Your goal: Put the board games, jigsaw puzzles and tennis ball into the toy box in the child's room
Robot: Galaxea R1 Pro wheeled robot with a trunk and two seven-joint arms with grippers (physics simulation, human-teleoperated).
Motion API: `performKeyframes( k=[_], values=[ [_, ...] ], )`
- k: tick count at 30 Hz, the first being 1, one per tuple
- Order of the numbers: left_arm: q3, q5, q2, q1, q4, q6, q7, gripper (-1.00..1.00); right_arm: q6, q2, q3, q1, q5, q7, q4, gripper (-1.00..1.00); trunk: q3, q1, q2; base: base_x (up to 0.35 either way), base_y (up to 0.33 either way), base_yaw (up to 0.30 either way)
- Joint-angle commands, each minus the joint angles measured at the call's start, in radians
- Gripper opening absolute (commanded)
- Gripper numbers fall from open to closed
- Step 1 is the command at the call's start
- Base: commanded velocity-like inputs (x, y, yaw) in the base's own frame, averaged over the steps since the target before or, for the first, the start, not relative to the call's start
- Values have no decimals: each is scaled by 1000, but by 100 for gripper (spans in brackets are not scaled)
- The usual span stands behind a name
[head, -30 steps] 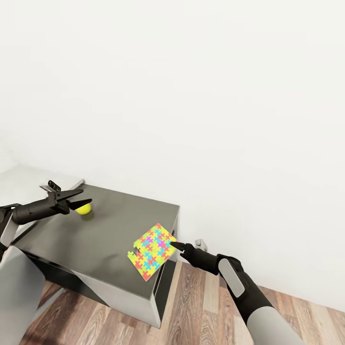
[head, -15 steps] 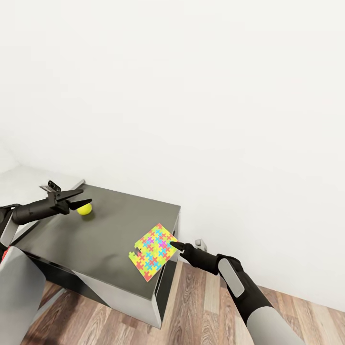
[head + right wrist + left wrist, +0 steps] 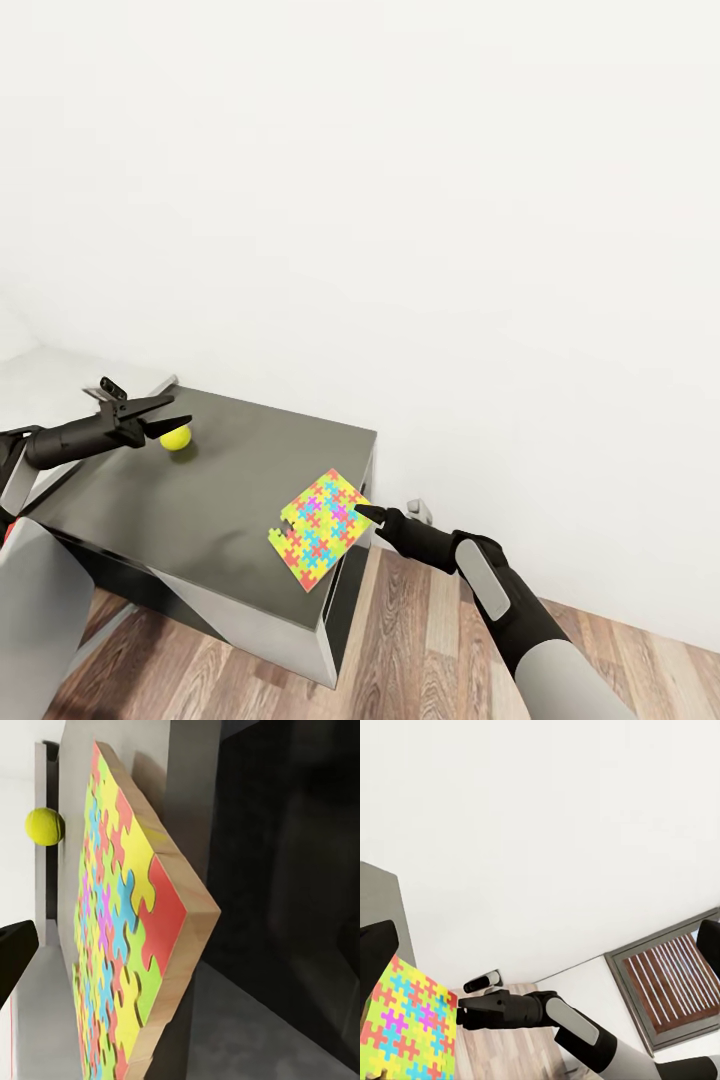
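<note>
Overhanging table (image 3: 180,500) front-right corner: jigsaw puzzle (image 3: 318,527), right gripper (image 3: 364,512) at its edge, grip state unclear; left gripper (image 3: 175,411) open beside tennis ball (image 3: 176,437).

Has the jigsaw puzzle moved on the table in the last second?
No: the jigsaw puzzle has stayed in place at the table's right edge, by the right gripper.

A plain white wall (image 3: 400,200) rises behind — below it, wood-plank floor (image 3: 420,650) (brown, streaked) meets a pale baseboard (image 3: 600,610).
</note>
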Motion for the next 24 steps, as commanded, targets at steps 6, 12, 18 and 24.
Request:
performKeyframes(
  k=[6, 12, 18, 24],
  values=[
    [1, 0, 0, 0, 0, 11, -4, 100, 4, 0, 0, -1, -2, 0, 0, 100, -1, 0, 0, 1, 0, 0],
    [1, 0, 0, 0, 0, 11, -4, 100, 4, 0, 1, -1, -2, 0, 0, 100, -1, 0, 0, 0, 0, 0],
    [1, 1, 1, 0, 0, 11, -4, 100, 5, 0, 1, -1, -2, 0, 0, 100, -1, 0, 0, 0, 0, 0],
    [1, 1, 0, 0, 0, 11, -4, 100, 5, -2, 1, -1, -2, 2, 0, 100, -1, 0, 0, 0, 0, 0]
  ],
)
